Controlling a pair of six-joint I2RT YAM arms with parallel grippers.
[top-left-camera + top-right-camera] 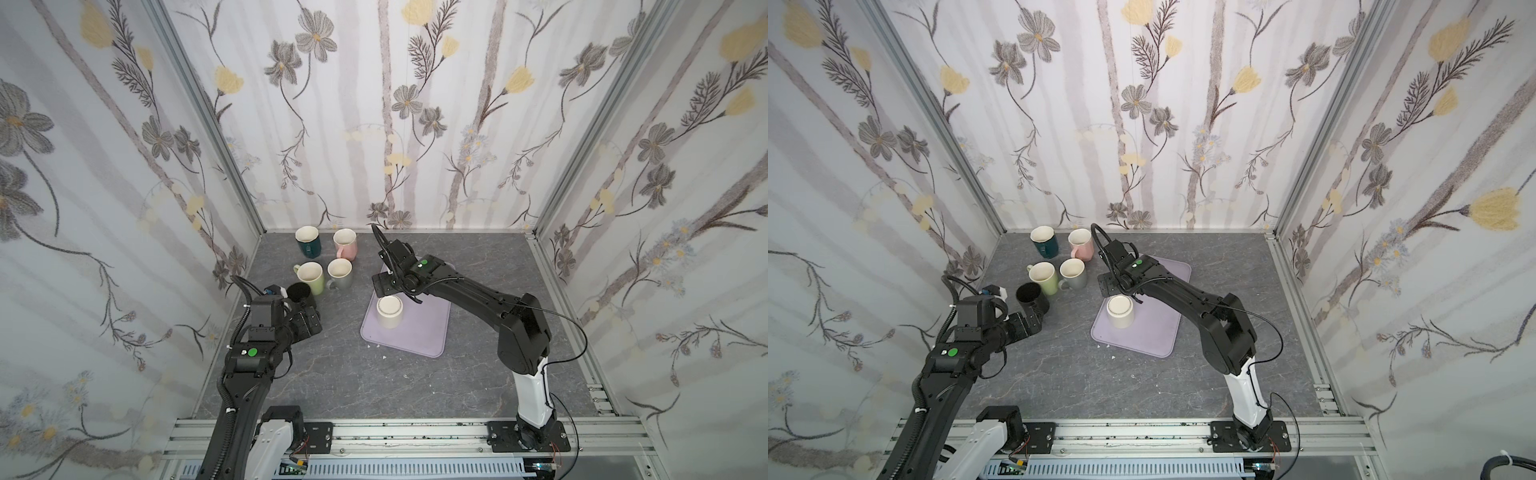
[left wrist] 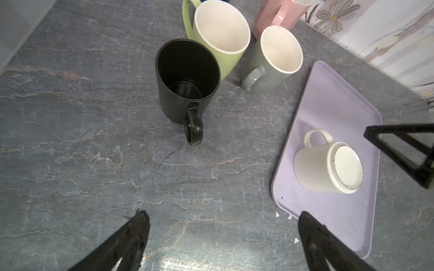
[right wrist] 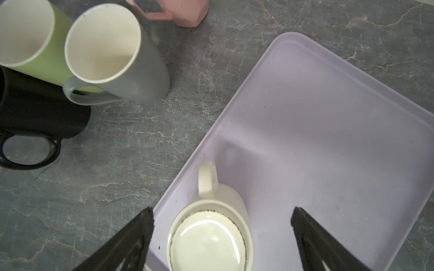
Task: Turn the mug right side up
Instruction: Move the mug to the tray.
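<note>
Cream mug [image 3: 209,234] upside down on lilac tray [image 3: 328,117], right gripper [image 3: 222,211] fingers apart hovering over it, left gripper [image 2: 223,214] fingers apart near upright black mug [image 2: 185,93] on desk [image 2: 94,164].

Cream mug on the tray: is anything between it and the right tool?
Nothing visible. The right tool is open over the upside-down cream mug, a finger to each side of its base. It is alone on the purple tray; the nearest other, the grey mug, stands off the tray.
</note>
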